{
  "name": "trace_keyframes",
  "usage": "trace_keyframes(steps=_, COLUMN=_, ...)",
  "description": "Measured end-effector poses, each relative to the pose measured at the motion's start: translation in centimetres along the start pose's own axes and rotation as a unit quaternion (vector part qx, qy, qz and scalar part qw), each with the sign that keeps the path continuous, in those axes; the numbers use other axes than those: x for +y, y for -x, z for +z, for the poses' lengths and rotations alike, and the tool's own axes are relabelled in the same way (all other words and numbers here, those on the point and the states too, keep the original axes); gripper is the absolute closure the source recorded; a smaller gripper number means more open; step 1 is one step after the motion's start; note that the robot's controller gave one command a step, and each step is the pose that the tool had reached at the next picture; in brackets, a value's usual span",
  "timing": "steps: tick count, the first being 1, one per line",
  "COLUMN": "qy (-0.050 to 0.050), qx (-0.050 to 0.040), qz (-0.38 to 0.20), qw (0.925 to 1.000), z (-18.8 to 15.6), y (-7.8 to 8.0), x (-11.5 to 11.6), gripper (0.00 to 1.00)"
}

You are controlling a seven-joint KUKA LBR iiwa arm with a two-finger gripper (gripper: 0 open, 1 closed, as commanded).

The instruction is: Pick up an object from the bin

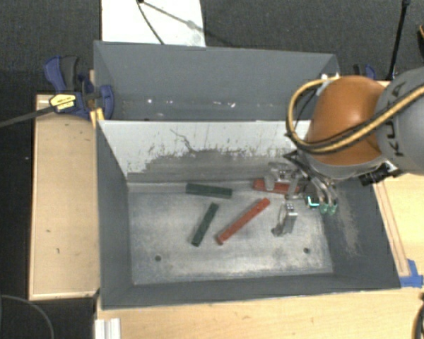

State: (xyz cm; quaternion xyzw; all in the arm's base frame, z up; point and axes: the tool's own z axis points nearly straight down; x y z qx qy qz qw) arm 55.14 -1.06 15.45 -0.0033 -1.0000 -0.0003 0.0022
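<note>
camera view, seen from above the rig: the arm [417, 129] comes in from the right. its orange cover [343, 119] bulges over the right rear part of the grey metal bin [219, 292], with cables looped round it, and the wrist bends down inside. the gripper [286, 221] hangs low over the right part of the floor, pointing down and a little toward the front. whether it is spread or pressed together i cannot tell.

in the bin, nearest the front, a dark green bar [204, 224] lies tilted on the floor. just beside it is a red bar [242, 221], slanting up to the right. the red bar's upper end is near the gripper but apart from it, and the small red piece farthest back is the closest thing to the tool. further back a second dark green bar [208, 189] lies almost level near the foot of the back wall. farthest back, a small red piece [261, 184] sits at the foot of that wall, partly hidden by the wrist.
</note>
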Motion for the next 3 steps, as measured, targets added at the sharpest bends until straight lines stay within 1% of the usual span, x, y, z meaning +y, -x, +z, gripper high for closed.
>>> trace_keyframes(steps=1, qy=0.001, qx=0.0002, qz=-0.01, qw=0.9999, z=8.8, y=1.0, x=4.2, gripper=0.0)
trace_keyframes(steps=2, qy=0.0, qx=-0.0034, qz=-0.009, qw=1.0, z=8.4, y=1.2, x=4.0, gripper=1.0)
trace_keyframes(steps=3, qy=-0.001, qx=-0.0069, qz=-0.165, qw=0.9862, z=-5.5, y=1.7, x=5.5, gripper=1.0)
